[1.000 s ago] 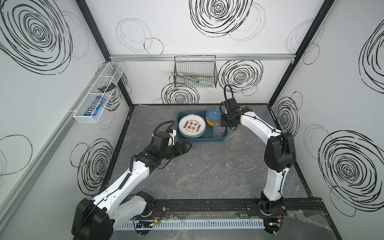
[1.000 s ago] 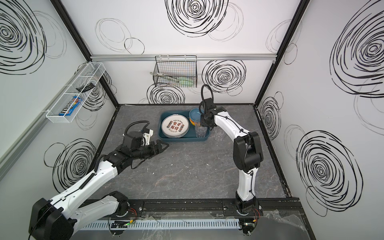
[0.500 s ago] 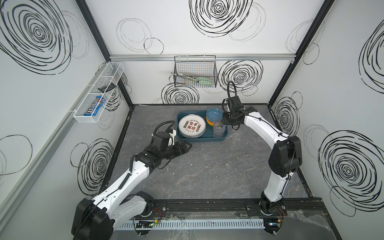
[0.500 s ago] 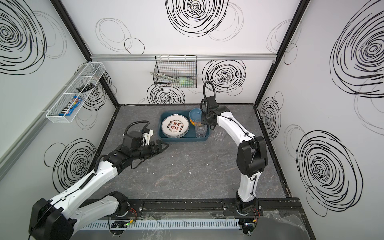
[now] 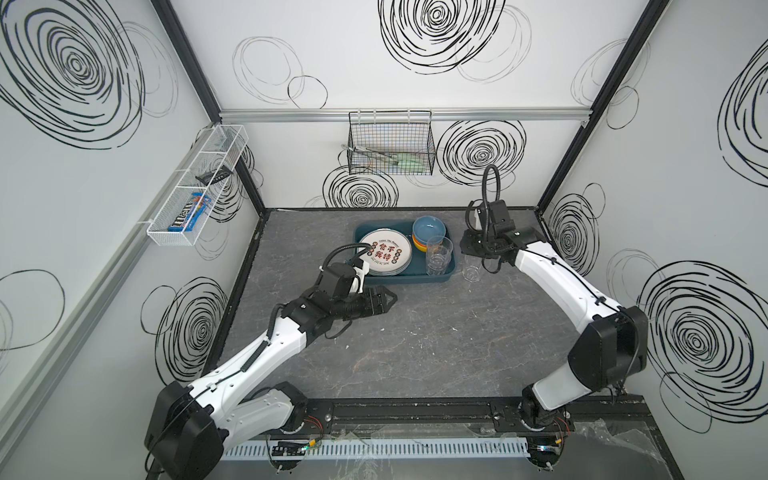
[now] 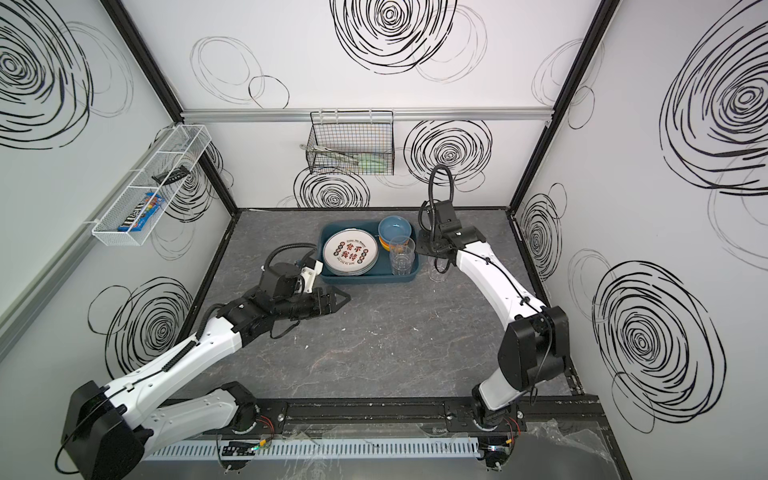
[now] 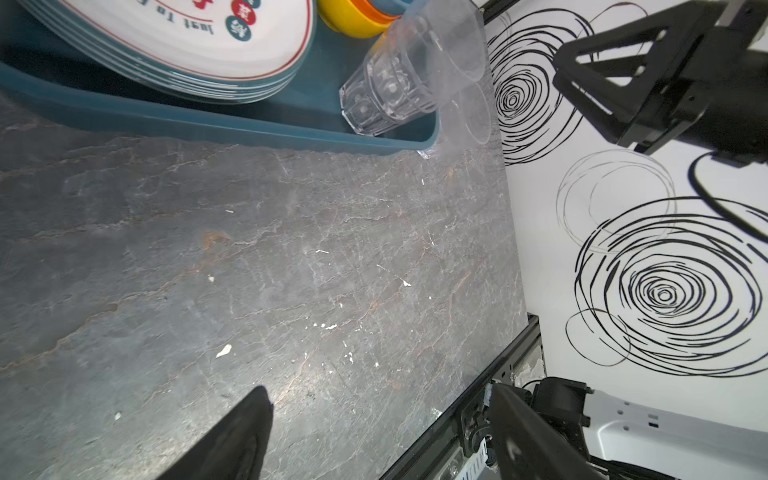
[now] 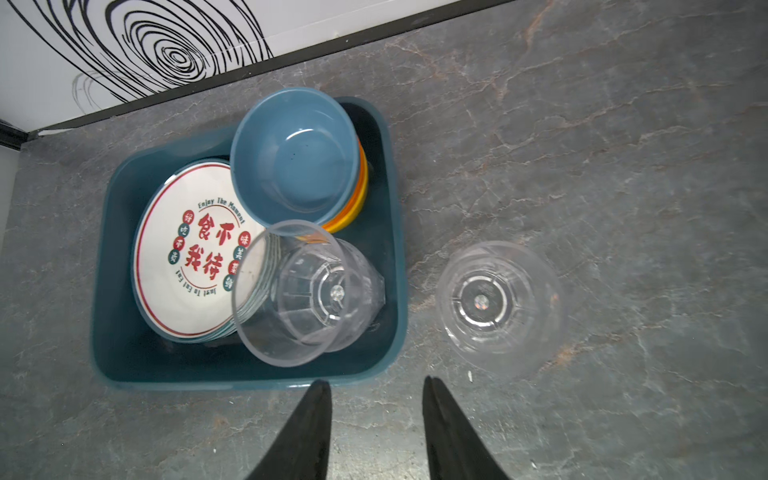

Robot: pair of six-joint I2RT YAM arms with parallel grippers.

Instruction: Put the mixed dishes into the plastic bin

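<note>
The dark teal plastic bin (image 5: pixel 415 279) (image 6: pixel 365 279) holds a stack of white plates (image 5: pixel 385 251) (image 8: pixel 187 249), a blue bowl (image 5: pixel 429 227) (image 8: pixel 295 153) nested on orange and yellow bowls, and clear tumblers (image 5: pixel 438 255) (image 8: pixel 303 291) stacked upright. One more clear tumbler (image 5: pixel 471 274) (image 8: pixel 498 303) stands on the table just right of the bin. My right gripper (image 8: pixel 376 382) (image 5: pixel 469 245) hangs open and empty above the table, by the bin's right wall and near that loose tumbler. My left gripper (image 7: pixel 378 390) (image 5: pixel 388 297) is open and empty, well above the table in front of the bin.
A black wire basket (image 5: pixel 390 149) with utensils hangs on the back wall. On the left wall sits a white wire tray (image 5: pixel 195 195) holding a candy packet. Dark marbled tabletop (image 5: pixel 415 353) spreads in front of the bin, enclosed by walls on three sides.
My right gripper has drawn back to the right, off the tumblers in the bin, and its jaws have widened. The left arm has moved slightly to the right.
</note>
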